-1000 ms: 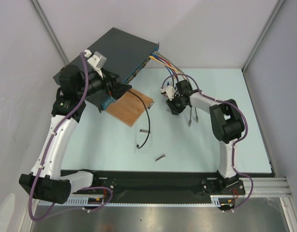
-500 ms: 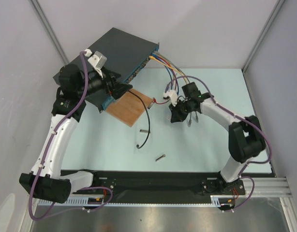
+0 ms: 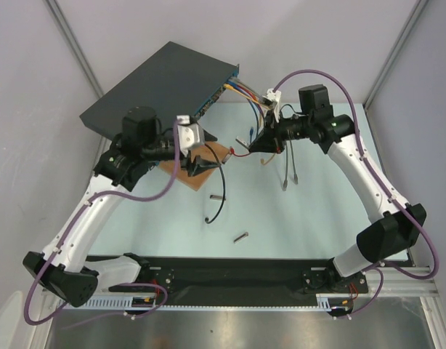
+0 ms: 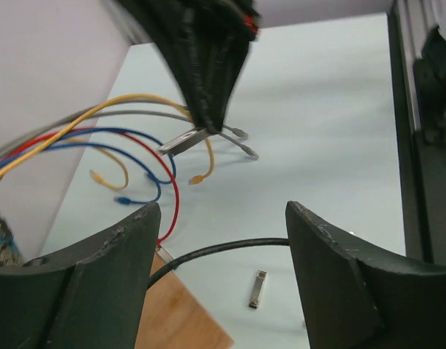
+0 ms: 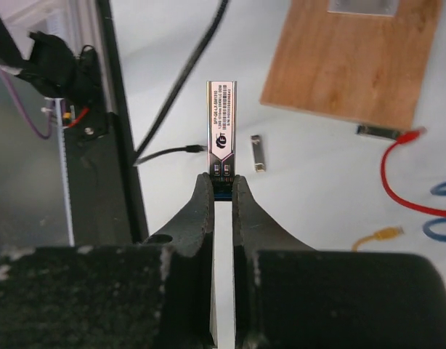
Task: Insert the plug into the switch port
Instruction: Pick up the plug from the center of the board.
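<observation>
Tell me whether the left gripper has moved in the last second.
Yes. The left gripper has drawn back from the switch, off its front edge, toward the arms' bases and rightward, and now hangs over the wooden board.

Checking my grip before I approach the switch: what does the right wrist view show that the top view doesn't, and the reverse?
Right wrist only: the label on the plug pinched at its end by the right gripper. Top only: the switch with its blue port face, and the left gripper over the wooden board. Both: that board, the black cable, the red cable and a loose metal piece.
</observation>
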You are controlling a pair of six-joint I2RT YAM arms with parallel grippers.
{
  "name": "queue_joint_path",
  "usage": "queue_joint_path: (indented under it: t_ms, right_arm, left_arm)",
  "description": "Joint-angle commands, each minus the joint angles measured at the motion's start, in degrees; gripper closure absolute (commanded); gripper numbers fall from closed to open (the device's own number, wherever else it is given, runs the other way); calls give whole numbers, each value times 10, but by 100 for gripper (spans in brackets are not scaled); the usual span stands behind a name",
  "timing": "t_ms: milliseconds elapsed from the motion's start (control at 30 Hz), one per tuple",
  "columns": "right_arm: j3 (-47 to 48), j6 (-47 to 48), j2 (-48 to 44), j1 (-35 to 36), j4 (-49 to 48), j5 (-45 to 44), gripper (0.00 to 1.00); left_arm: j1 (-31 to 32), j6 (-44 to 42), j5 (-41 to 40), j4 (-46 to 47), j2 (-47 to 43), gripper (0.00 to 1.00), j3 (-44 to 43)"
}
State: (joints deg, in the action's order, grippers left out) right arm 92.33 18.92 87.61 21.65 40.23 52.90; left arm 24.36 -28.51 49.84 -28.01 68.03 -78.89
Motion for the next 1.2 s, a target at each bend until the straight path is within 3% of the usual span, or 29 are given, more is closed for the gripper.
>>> queue_joint_path:
  t_ms: [0, 267, 433, 633, 667, 800, 833, 867, 900, 933, 1033, 1167]
  right_arm:
    - [41, -6, 12, 11, 50, 62, 100]
    - [118, 92, 55, 56, 190, 71, 100]
    - [174, 119, 84, 70, 255, 81, 100]
    - [197, 114, 90, 82, 272, 92, 100]
    - [205, 115, 92, 82, 275, 94, 100]
    - [216, 113, 96, 85, 284, 104, 100]
    - [217, 113, 99, 86, 285, 107, 100]
    - [217, 113, 99, 85, 287, 108, 100]
    - [219, 111, 100, 85, 288, 106, 98]
    - [218, 106, 102, 83, 287, 105, 84]
    - [213, 81, 107, 71, 277, 111, 66]
    - [217, 61, 114, 64, 265, 116, 61]
  left_arm:
    - [35, -188, -4, -58, 3, 28, -21]
    - [102, -342, -79, -68, 8, 29, 0]
    - [125, -367, -99, -50, 8, 33, 19]
    - [145, -414, -124, -53, 11, 56, 31]
    - [147, -414, -131, -46, 8, 65, 40]
    - [154, -414, -145, -13, -2, 75, 64]
    - [157, -420, -151, -8, -4, 80, 67]
    - [157, -421, -154, -3, -6, 92, 75]
    - [158, -418, -158, 8, -12, 97, 81]
    - [158, -409, -165, 33, -18, 99, 89]
    - [158, -406, -177, 72, -35, 100, 124]
    - [158, -401, -178, 79, -40, 100, 129]
